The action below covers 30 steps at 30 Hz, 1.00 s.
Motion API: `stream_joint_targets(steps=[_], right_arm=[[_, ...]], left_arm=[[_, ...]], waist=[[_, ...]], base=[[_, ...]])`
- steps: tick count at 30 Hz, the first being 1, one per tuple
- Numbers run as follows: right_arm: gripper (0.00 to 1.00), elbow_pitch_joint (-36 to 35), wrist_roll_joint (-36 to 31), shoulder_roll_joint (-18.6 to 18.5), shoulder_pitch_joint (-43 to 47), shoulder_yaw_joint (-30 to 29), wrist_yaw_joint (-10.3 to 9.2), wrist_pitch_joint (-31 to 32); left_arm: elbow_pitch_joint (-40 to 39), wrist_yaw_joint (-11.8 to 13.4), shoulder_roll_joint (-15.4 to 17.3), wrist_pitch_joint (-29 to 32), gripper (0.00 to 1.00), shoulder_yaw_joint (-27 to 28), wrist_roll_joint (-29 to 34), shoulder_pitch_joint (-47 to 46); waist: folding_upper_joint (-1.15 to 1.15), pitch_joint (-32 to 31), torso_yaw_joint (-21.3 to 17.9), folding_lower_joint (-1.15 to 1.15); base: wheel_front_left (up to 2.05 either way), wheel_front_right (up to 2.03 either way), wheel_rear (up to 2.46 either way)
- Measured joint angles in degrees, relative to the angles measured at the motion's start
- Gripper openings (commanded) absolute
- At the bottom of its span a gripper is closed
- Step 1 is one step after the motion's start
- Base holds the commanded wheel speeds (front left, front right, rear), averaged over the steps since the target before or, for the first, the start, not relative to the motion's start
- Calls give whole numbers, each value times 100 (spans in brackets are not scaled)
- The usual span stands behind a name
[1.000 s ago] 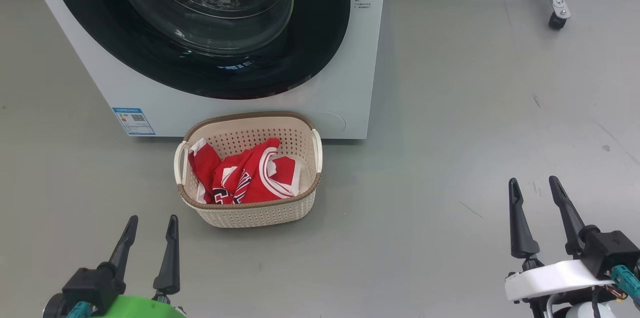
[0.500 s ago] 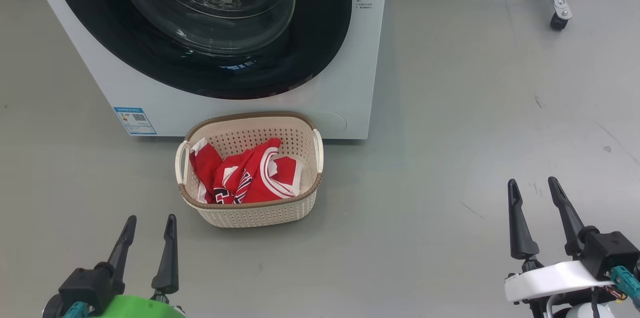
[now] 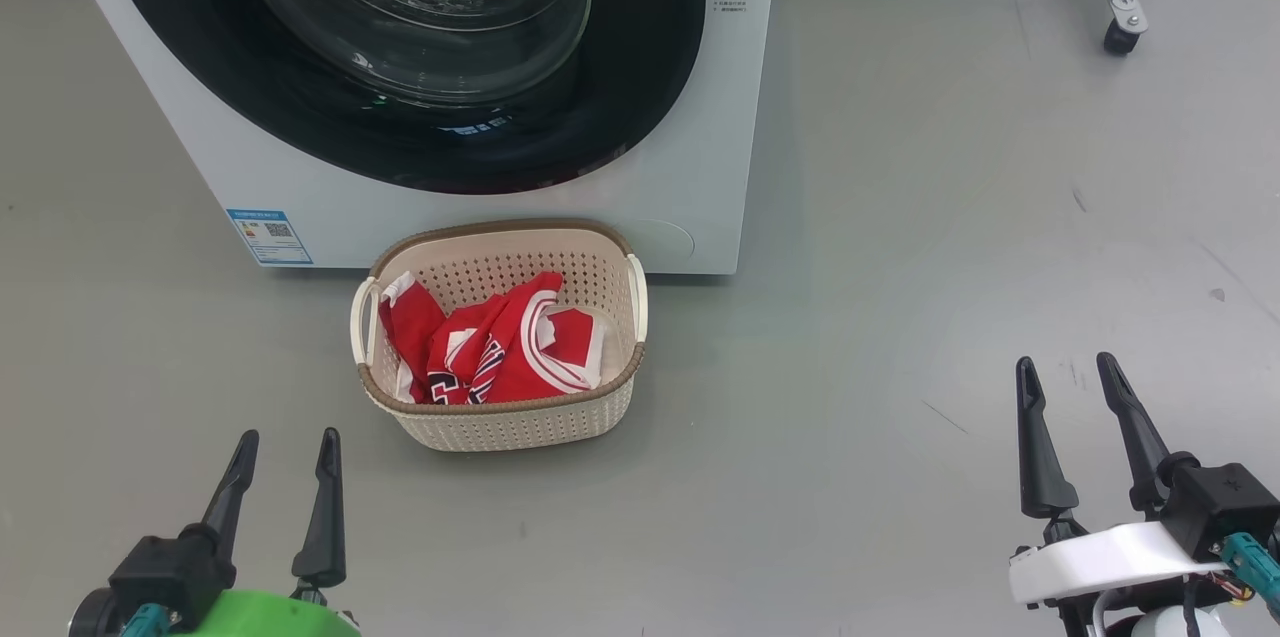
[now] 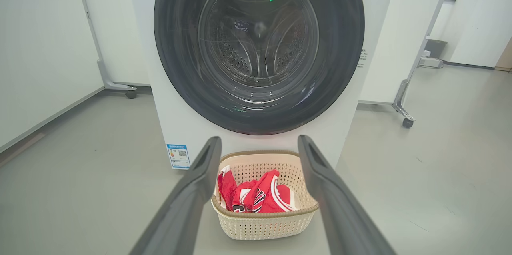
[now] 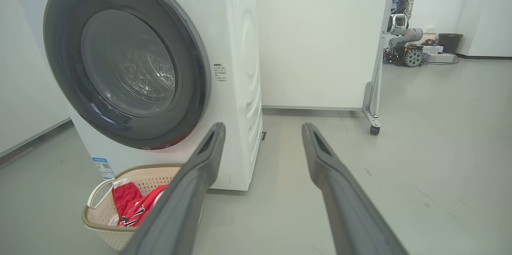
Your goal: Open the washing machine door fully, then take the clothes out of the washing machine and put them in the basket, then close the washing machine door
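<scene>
Evidently we hold both pairs of jaws wide and empty near us because the bright red jerseys [image 3: 500, 357] already lie in the cream perforated plastic basket [image 3: 520, 422] fronting the large white washing machine's [image 3: 700, 167] shut black-ringed round door [image 3: 640, 97].

**Head view.** The left gripper [image 3: 289, 435] rises from the lower left corner of the frame, and the right gripper [image 3: 1064, 360] from the lower right. Each points two long dark fingers [image 3: 1038, 447] up the frame, slightly splayed. The jaws of both stand wide apart with nothing between them. The left wrist carries a green cuff [image 3: 270, 617]. The right wrist carries a white cuff [image 3: 1100, 557], a black housing [image 3: 1215, 502] and a teal connector [image 3: 1250, 557].

**Wrist views.** Each pair of fingers climbs from the bottom edge, parted and empty.
</scene>
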Motion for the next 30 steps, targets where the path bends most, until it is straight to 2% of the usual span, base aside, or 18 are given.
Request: stream_joint_targets(steps=[7, 16, 17, 23, 30], right_arm=[[100, 1, -7, 5, 0, -7, 1, 0], [100, 20, -7, 7, 0, -10, 51, 0], [0, 35, -7, 10, 1, -9, 51, 1], [0, 409, -4, 119, 143, 20, 51, 8], [0, 426, 278, 126, 165, 45, 51, 9]], left_arm=[[-265, 0, 73, 0, 100, -192, 68, -3], [-281, 0, 53, 0, 100, -288, -172, 0], [-283, 0, 48, 0, 0, -287, -187, 1], [79, 0, -56, 2, 0, -326, -196, 50], [78, 0, -79, 8, 0, -347, -459, 97]], waist=[[0, -7, 10, 0], [0, -37, 8, 0], [0, -39, 8, 0], [0, -40, 7, 0], [0, -50, -15, 0]], base=[[0, 0, 0], [0, 0, 0], [0, 0, 0], [0, 0, 0], [0, 0, 0]])
